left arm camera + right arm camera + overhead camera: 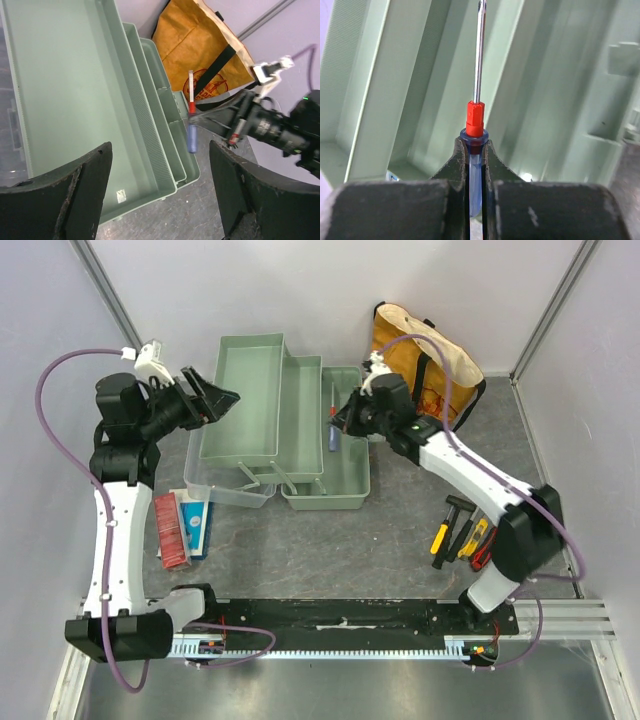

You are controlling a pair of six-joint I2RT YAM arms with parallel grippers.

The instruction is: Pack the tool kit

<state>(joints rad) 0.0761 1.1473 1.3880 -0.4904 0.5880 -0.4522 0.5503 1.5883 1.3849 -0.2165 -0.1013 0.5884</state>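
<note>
The sage-green toolbox (250,340) stands open on the table, its trays fanned out side by side. My right gripper (345,420) is shut on a screwdriver (332,430) with a blue handle and red collar, held just above the rightmost tray (345,485). In the right wrist view the fingers (457,165) clamp the blue handle of the screwdriver (476,120), shaft pointing away over the green trays (560,100). My left gripper (215,400) hangs open and empty at the left tray's edge. From the left wrist, the gripper (160,195) spans the tray corner (150,190), with the screwdriver (191,135) beyond.
A mustard-yellow tote bag (430,360) leans in the back right corner. Several yellow, red and black-handled tools (455,530) lie on the table beside the right arm. Red and blue packets (180,525) lie left of the toolbox's clear lid (225,485).
</note>
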